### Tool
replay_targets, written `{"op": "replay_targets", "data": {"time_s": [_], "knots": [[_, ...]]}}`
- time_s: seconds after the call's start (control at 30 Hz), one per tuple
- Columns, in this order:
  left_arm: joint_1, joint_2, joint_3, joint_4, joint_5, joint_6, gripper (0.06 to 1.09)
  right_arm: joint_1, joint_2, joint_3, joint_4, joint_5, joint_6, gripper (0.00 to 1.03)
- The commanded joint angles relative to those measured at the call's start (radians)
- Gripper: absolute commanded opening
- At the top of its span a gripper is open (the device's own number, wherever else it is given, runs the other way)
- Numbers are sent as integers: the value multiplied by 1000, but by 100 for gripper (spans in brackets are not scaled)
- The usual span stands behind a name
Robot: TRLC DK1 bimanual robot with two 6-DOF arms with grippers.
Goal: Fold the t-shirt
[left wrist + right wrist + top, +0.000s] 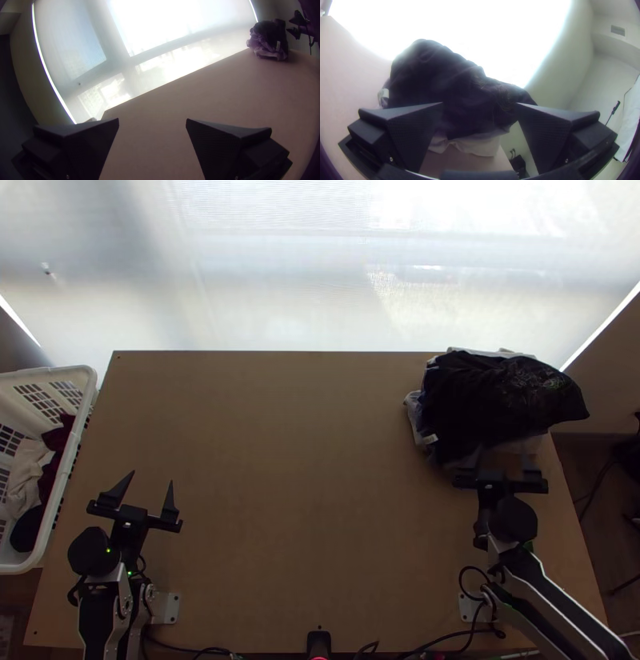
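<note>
A dark cloth with a printed patch [496, 400] lies bunched on top of a pile at the table's far right corner; whether it is the t-shirt I cannot tell. Its print also shows in the right wrist view on the dark cloth [436, 83]. My right gripper [502, 468] is open at the pile's near edge; in its wrist view the right gripper [479, 103] has the pile beyond its parted fingers. Over the table's left part my left gripper [146, 492] stands open and empty, far from the pile; the left gripper [152, 119] shows bare wood between its fingers.
A white basket [84, 412] with several cloths stands off the table's left edge. The wooden table [304, 484] stretches bare between the arms. White and light cloth [480, 145] lies under the dark one. A bright blind [280, 260] hangs behind the far edge.
</note>
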Motion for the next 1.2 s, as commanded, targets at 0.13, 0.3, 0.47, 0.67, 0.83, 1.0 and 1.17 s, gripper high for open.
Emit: {"op": "replay_targets", "data": {"time_s": [0.13,0.3,0.47,0.67,0.83,1.0,1.17], "knots": [[-25,1,-10,-30,3,0,104,26,-552,-3,-405,-61,59,98],[-48,4,-11,-37,5,0,104,26,-802,-1,-728,-185,131,98],[-49,6,-11,-37,6,-2,104,20,-805,-4,-867,-265,139,98],[-56,-1,-11,-43,49,-3,104,-33,-802,-4,-895,-285,128,98],[-54,-1,-11,-44,54,-5,104,-36,-802,-4,-898,-314,131,98],[-53,-1,-11,-46,55,-2,104,-43,-803,-4,-898,-314,131,98],[-53,-1,-11,-46,55,0,104,-41,-802,-4,-898,-314,131,98]]}}
